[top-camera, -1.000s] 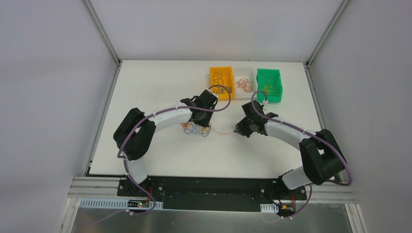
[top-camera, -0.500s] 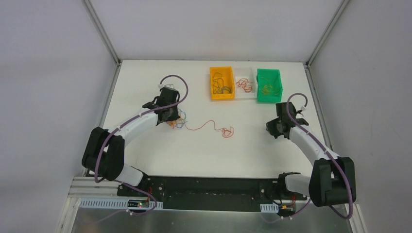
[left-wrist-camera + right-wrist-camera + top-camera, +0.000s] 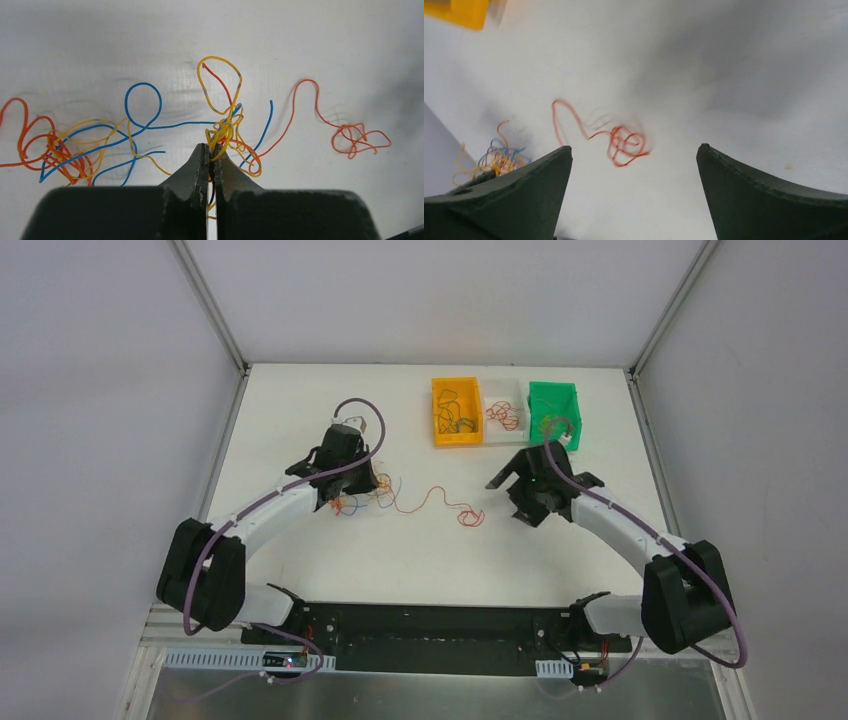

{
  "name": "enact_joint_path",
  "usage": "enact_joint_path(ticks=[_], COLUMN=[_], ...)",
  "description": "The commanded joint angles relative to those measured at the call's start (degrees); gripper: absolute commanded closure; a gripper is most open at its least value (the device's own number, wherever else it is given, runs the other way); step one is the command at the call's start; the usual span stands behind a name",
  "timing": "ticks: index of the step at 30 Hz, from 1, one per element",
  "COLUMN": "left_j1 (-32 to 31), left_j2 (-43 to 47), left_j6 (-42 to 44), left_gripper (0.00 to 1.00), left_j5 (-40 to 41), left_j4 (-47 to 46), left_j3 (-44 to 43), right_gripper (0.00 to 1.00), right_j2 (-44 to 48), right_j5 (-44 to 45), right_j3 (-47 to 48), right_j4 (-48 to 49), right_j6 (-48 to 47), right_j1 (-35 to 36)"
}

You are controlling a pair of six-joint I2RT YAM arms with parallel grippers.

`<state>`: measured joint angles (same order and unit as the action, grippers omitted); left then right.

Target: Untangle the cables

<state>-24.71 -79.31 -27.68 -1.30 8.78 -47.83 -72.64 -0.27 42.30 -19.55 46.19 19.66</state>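
Observation:
The cables are a small clump [image 3: 365, 495] of orange, blue and yellow wires on the white table. My left gripper [image 3: 212, 150] is shut on yellow strands at the clump's knot [image 3: 225, 125]. Blue and orange loops [image 3: 65, 150] trail to the left of the knot. One orange cable [image 3: 440, 502] runs right from the clump and ends in a loose coil [image 3: 357, 140] lying flat. My right gripper [image 3: 507, 502] is open just right of that coil [image 3: 624, 145], holding nothing, its fingers [image 3: 539, 185] wide apart.
Three bins stand in a row at the back: an orange bin [image 3: 437, 415], a small white tray [image 3: 503, 437] and a green bin [image 3: 577, 415], each with sorted wires inside. The orange bin's corner [image 3: 459, 10] shows in the right wrist view.
The arms pulled apart and drew the orange cable out of the clump. The right gripper let it go, opened, and has moved back left toward the coil. The left gripper stays shut.

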Motion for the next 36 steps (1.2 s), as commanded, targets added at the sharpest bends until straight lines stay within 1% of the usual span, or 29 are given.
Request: enact_joint_path(ticks=[1,4,5,8,11,15,17,19,20,21,22,23,25,26,29,33,36], left_j1=[-0.25,-0.26,-0.25,-0.25,-0.25,-0.25,-0.25,-0.25,-0.25,-0.25,-0.25,-0.25,-0.26,-0.24,-0.25,-0.18,-0.16], left_j2=[4.69,7.14,8.06,11.6,14.16,16.19,16.75,17.25,17.45,17.57,17.72,17.69,17.62,17.61,17.26,15.97,14.97], left_j6=[0.78,0.96,1.04,1.54,1.81,0.7,0.17,-0.29,-0.47,-0.58,-0.61,-0.65,-1.09,-1.63,-3.42,-3.95,-4.42], left_gripper=[1.0,1.0,1.0,1.0,1.0,1.0,1.0,1.0,1.0,1.0,1.0,1.0,1.0,1.0,1.0,0.99,1.0], left_j5=[-6.48,-8.54,-8.92,-9.69,-9.7,-10.66,-11.2,-11.6,-11.65,-11.63,-11.59,-11.27,-9.34,-7.72,-2.59,-1.48,0.58], left_j4=[-5.47,-6.66,-7.01,-8.21,-8.51,-8.51,-8.51,-8.51,-8.51,-8.51,-8.51,-8.51,-8.43,-7.59,-4.56,-3.69,-2.36], left_j3=[1.41,2.64,3.12,4.55,5.61,5.99,6.05,6.3,6.34,6.5,6.71,6.86,7.11,7.22,7.25,7.34,6.87], right_gripper=[0.01,0.01,0.01,0.01,0.06,0.08,0.08,0.12,0.15,0.23,0.34,0.52,0.96,1.0,1.0,1.0,1.0], right_j2=[-4.72,-7.38,-8.17,-10.69,-14.14,-19.33,-21.28,-23.68,-24.97,-26.29,-27.56,-28.46,-28.21,-27.42,-23.48,-17.16,-11.18], right_j5=[-1.36,-5.67,-5.66,-3.61,-3.56,-4.14,-3.06,-1.72,-1.25,-1.31,-1.78,-2.1,-1.67,-0.75,2.78,3.51,4.73], right_j3=[6.93,4.54,3.68,3.56,3.24,2.83,3.31,4.08,4.59,5.41,6.11,6.33,5.24,4.29,0.32,-5.22,-8.73], right_j4=[3.04,13.36,16.86,22.1,28.28,35.8,37.68,39.36,40.01,40.37,40.81,41.53,43.27,43.26,42.2,39.21,35.1], right_j6=[7.84,17.45,20.47,27.22,34.69,40.33,41.57,41.83,41.75,41.57,41.71,41.96,42.67,42.58,41.4,37.57,34.06], right_j1=[9.92,14.43,15.97,20.09,22.24,24.53,25.72,26.78,27.15,27.27,27.28,27.22,27.13,26.9,24.72,18.56,13.48])
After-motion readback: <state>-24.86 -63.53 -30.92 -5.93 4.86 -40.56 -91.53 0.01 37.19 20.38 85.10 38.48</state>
